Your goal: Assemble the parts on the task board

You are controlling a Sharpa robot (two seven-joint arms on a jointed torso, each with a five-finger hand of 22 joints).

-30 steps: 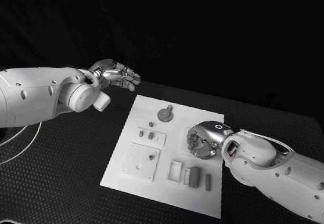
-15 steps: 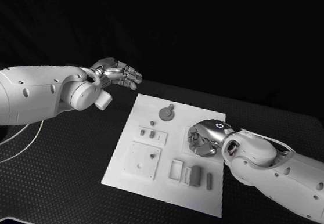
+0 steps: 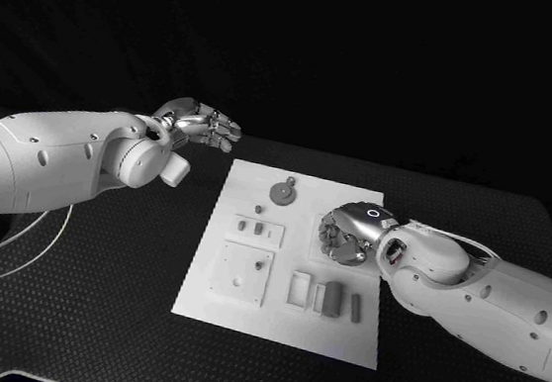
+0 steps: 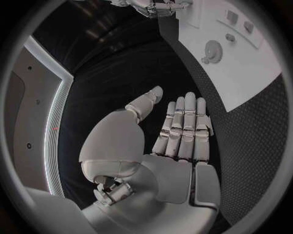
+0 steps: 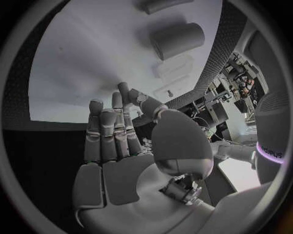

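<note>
The right hand (image 3: 344,233) has crept a little toward the board's (image 3: 337,342) left edge over the last second, fingers together and curled toward the thumb, holding nothing; it hangs over the board beside the small parts (image 3: 258,230) at mid-board. The left hand (image 3: 201,126) has hardly stirred, hovering off the board's far left corner, fingers straight and loosely together, also holding nothing. The parts themselves have not shifted: the round part (image 3: 282,192) lies near the far edge, the square block (image 3: 241,272) toward the near left, the upright pieces (image 3: 331,299) toward the near right. So no piece is picked up yet, I'd judge. Bare bench (image 3: 83,298) lies all round the board, giving both arms room.
</note>
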